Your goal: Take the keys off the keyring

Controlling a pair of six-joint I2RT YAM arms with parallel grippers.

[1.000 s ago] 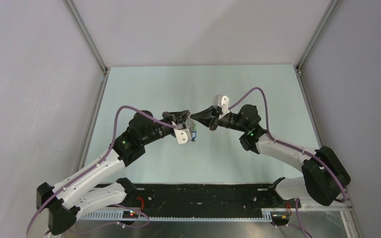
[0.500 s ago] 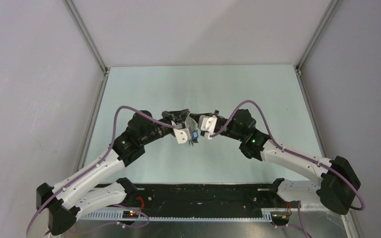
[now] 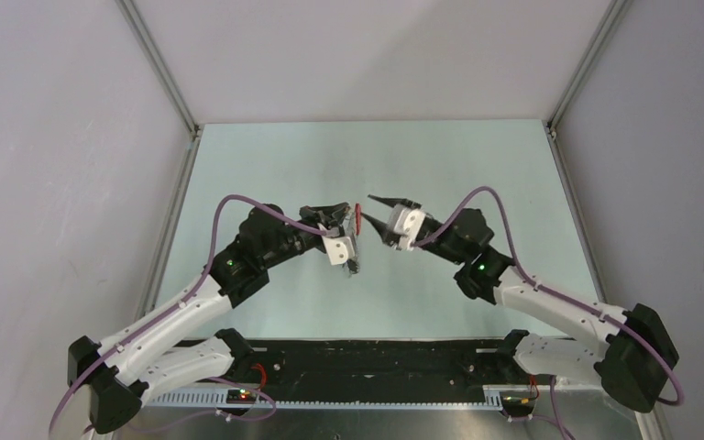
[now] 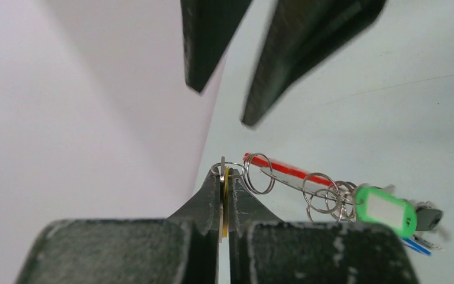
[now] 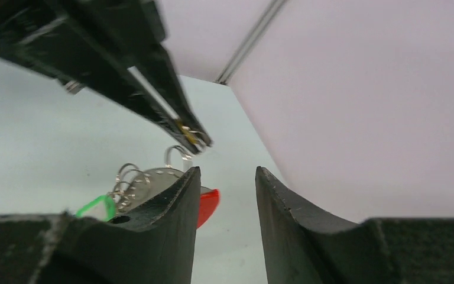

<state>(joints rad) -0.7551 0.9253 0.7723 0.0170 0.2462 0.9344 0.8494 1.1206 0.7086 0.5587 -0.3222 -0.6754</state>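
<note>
My left gripper [image 4: 223,174] is shut on a thin yellow-edged key [image 4: 226,201], held edge-on, whose small split ring sticks out at the fingertips. The keyring [image 4: 284,170], a red crescent on a silver metal plate, hangs from that ring to the right and carries several split rings, a green tag [image 4: 385,210], a dark key [image 4: 428,218] and a blue key [image 4: 415,245]. From the top view the red crescent [image 3: 357,217] sits between my two grippers. My right gripper [image 3: 376,215] is open and empty just right of it, its fingers [image 4: 289,65] apart from the keyring.
The pale green table [image 3: 458,156] lies under the held bunch. White walls with metal corner posts [image 3: 160,69] close in the left, back and right. The black base rail [image 3: 376,362] runs along the near edge.
My right gripper was at the keyring beside the left fingertips. It has since drawn back to the right and opened. The red crescent now shows, hanging from my left gripper.
</note>
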